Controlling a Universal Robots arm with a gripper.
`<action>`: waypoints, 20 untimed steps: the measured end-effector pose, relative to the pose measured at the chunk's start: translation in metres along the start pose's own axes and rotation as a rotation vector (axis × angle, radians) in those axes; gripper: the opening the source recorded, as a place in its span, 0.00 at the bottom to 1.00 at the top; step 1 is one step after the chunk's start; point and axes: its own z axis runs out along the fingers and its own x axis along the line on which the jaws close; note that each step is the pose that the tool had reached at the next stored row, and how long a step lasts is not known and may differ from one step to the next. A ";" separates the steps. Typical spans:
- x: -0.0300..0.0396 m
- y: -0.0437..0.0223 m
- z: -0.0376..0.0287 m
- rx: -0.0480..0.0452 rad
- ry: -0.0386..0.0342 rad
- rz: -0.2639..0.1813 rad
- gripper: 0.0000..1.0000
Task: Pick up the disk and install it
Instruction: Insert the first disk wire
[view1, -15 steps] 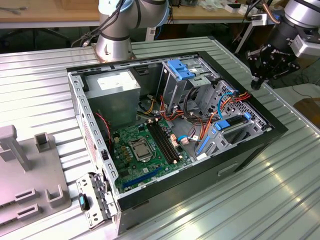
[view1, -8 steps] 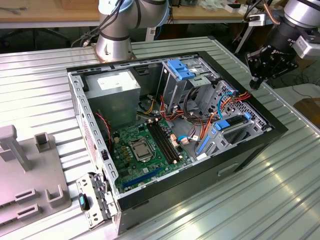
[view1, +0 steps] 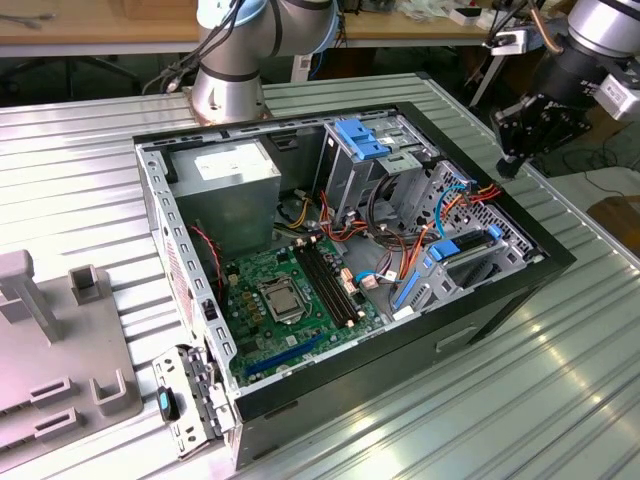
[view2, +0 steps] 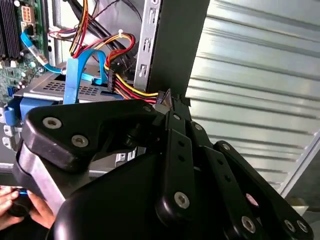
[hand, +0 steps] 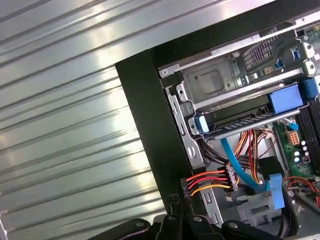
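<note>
Hand (view1: 508, 165): black, clenched with its tips together and nothing between them. It hangs above the black rim of the computer case (view1: 490, 300), about midway along the side toward the exterior view's right. In the first wrist view the tips sit just beside the plug of a bundle of red, yellow and black wires (hand: 210, 181); whether they touch it cannot be told.

Disk (hand: 240, 119): grey, standing on edge in a bay inside the case, near the hand but apart from it. A metal plate (hand: 215, 82) sits next to it and its blue rail (hand: 285, 98) shows at the ends. A blue data cable (hand: 240, 167) runs near it.

Case: lies open on its side on the ribbed metal desk (view1: 500, 420). Inside are a green circuit board (view1: 290, 290), a grey power supply (view1: 235, 175) and a tall drive cage topped by a blue bracket (view1: 362, 138).

Arm base (view1: 228, 85): stands on the desk behind the case.

Grey fixture (view1: 40, 340): on the desk at the exterior view's left.

Person's fingers (view2: 35, 212): at the edge of the second wrist view, beside the hand's body.
</note>
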 end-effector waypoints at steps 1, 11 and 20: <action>0.0000 0.0000 0.0001 0.0021 -0.0019 -0.031 0.11; 0.0000 0.0003 0.0017 0.0180 -0.0092 -0.256 0.11; -0.0024 0.0127 0.0018 0.0317 -0.0076 -0.308 0.11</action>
